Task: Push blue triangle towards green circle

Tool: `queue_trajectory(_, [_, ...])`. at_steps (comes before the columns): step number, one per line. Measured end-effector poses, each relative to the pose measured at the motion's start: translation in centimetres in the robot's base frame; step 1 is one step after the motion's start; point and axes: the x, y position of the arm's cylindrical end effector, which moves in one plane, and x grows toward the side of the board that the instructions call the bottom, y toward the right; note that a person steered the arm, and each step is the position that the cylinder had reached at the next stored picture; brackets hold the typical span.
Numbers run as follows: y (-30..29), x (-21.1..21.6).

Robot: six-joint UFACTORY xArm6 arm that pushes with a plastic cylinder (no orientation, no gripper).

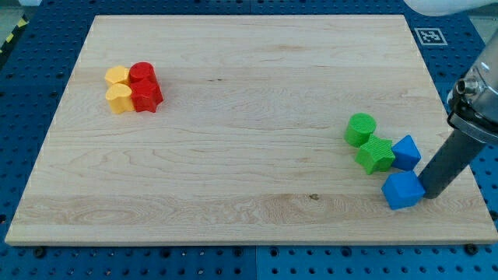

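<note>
The blue triangle (402, 190) lies near the board's lower right corner. The green circle (360, 128) stands above and to the left of it. A green star (376, 154) sits between the two and a blue cube (406, 152) below the triangle, the star touching the circle. My tip (430, 195) rests on the board against the cube's right side, and the dark rod slants up to the view's right.
Two yellow blocks (117, 87) and two red blocks (145, 85) are clustered at the upper left. The wooden board (233, 117) ends just right of and below my tip. Blue pegboard surrounds it.
</note>
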Motion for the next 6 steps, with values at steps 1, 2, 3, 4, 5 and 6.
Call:
queue_trajectory(1, [-0.5, 0.0])
queue_trajectory(2, [-0.6, -0.4])
queue_trajectory(3, [-0.7, -2.4])
queue_trajectory(4, [-0.7, -3.8])
queue_trajectory(5, [-0.7, -4.5])
queue_trajectory(6, [-0.8, -5.7])
